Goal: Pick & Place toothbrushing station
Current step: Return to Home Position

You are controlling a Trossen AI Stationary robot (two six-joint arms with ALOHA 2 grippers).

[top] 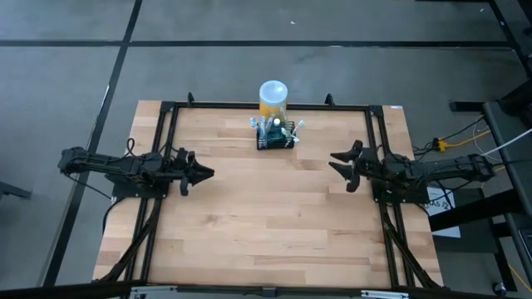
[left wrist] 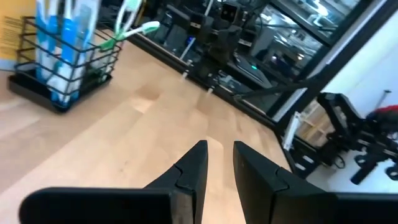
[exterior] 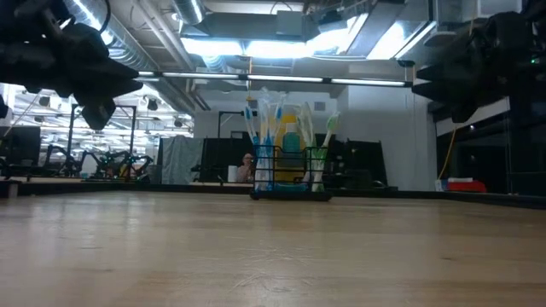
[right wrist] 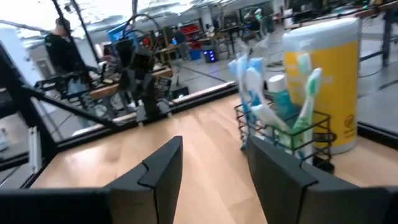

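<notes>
The toothbrushing station (top: pixel 275 136), a small black wire-mesh holder with blue and green toothbrushes standing in it, rests by its base on the wooden table near the far edge; it also shows in the low view (exterior: pixel 290 166) and both wrist views (left wrist: pixel 59 59) (right wrist: pixel 283 134). My left gripper (top: pixel 208 173) hovers at the table's left side, pointing level toward the middle, its fingers a narrow gap apart with nothing between (left wrist: pixel 219 162). My right gripper (top: pixel 334 162) hovers at the right side, open and holding nothing (right wrist: pixel 211 168).
A yellow cylinder with a white round top (top: pixel 273 98) stands right behind the holder at the far edge. A black metal frame (top: pixel 166 108) runs around the table. The wooden surface between the two grippers (top: pixel 274 216) holds nothing.
</notes>
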